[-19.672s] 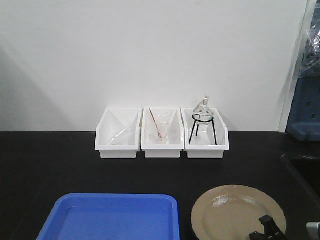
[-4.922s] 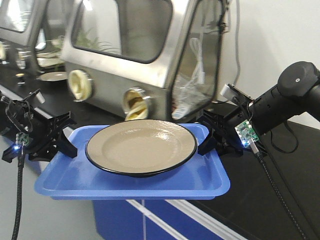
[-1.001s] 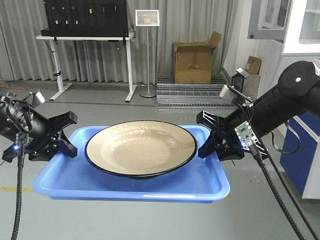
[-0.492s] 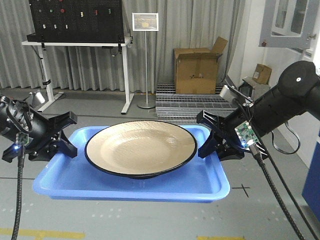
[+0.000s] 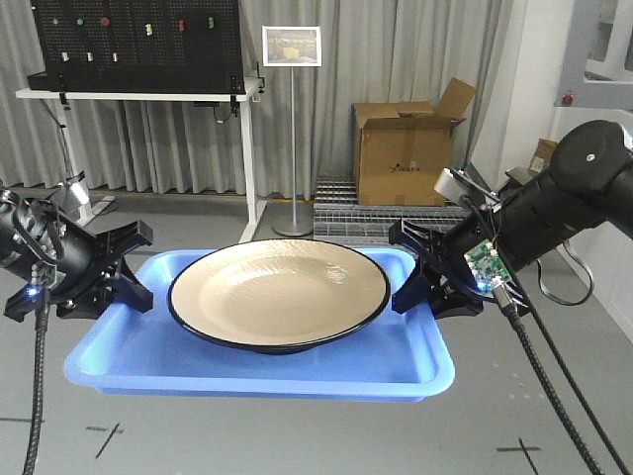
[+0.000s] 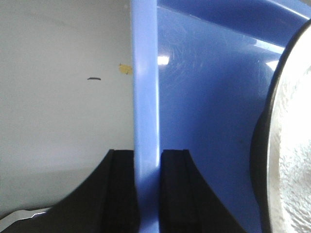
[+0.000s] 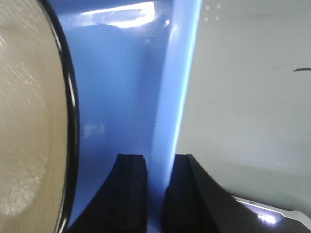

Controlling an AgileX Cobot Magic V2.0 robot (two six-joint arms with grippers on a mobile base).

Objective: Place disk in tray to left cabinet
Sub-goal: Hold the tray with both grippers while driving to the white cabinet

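The blue tray (image 5: 148, 348) hangs level in the air between my two grippers, above a grey floor. The tan disk (image 5: 277, 293) with its dark rim lies in the middle of the tray. My left gripper (image 5: 127, 273) is shut on the tray's left rim (image 6: 145, 97), one finger (image 6: 119, 189) on each side. My right gripper (image 5: 415, 272) is shut on the tray's right rim (image 7: 177, 87). The disk's edge shows in the left wrist view (image 6: 289, 145) and the right wrist view (image 7: 29, 121). The cabinet is out of view.
Behind stand a black pegboard desk (image 5: 138, 94), a sign on a pole (image 5: 291, 47), a cardboard box (image 5: 408, 153) on a metal grating and grey curtains. Black tape marks (image 5: 105, 435) dot the floor.
The room behind draws closer frame by frame while both arms, tray and disk keep their pose. Much earlier the tray and disk lay on a black counter.
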